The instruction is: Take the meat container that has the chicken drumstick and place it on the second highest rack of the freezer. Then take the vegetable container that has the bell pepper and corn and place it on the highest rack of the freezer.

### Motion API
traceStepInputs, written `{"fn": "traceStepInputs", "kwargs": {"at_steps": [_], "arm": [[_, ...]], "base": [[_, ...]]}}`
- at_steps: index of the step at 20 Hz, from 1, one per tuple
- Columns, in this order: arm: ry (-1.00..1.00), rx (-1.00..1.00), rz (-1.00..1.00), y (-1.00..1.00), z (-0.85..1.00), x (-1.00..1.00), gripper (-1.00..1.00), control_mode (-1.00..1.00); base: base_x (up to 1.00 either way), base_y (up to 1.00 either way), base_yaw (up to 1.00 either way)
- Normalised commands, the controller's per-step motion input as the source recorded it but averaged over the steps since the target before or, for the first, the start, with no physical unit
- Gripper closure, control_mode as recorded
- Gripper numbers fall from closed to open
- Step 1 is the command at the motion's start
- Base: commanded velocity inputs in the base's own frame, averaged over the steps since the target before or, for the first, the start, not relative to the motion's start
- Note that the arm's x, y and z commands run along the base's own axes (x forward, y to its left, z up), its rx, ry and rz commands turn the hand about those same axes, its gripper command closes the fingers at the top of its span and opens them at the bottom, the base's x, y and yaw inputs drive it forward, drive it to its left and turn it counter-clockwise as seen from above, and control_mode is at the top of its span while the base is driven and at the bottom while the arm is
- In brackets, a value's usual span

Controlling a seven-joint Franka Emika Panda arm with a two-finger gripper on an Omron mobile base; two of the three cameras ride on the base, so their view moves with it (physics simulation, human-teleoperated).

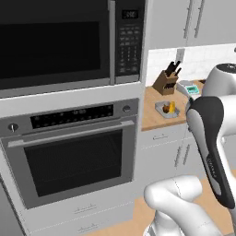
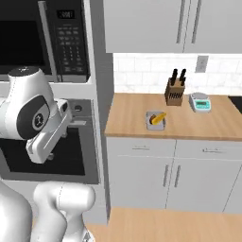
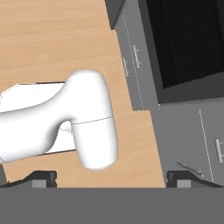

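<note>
The vegetable container (image 2: pixel 156 120) with the corn (image 2: pixel 159 116) is sitting on the counter (image 2: pixel 127 118), right of the oven (image 1: pixel 73 152). Fingers (image 3: pixel 43 178) are looking spread, gripping nothing. Swinging over, the arm's well clear of the knife block (image 2: pixel 174 92).

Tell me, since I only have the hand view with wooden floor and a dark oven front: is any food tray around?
Observer: Yes, a small grey tray sits on the light wooden countertop, right of the oven column.
Operator: What is in it?
Observer: A bright yellow corn cob, with a small dark red-brown bell pepper beside it.
Operator: Anything standing near it?
Observer: A brown wooden knife block and a small pale scale with a green top stand behind it, by the white tiled wall.
</note>
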Motion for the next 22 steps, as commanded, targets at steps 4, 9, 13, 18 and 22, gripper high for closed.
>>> {"fn": "traceStepInputs", "kwargs": {"at_steps": [4, 9, 13, 18, 22], "arm": [[0.00, 0.00, 0.00, 0.00, 0.00, 0.00, -1.00, 1.00], [0.00, 0.00, 0.00, 0.00, 0.00, 0.00, -1.00, 1.00], [0.00, 0.00, 0.00, 0.00, 0.00, 0.00, -1.00, 1.00], [0.00, 0.00, 0.00, 0.00, 0.00, 0.00, -1.00, 1.00], [0.00, 0.00, 0.00, 0.00, 0.00, 0.00, -1.00, 1.00]], "base": [[0.52, -1.00, 0.13], [0.59, -0.89, 0.14], [0.60, -0.35, 0.06], [0.41, 0.02, 0.00], [0.14, 0.00, 0.00]]}}
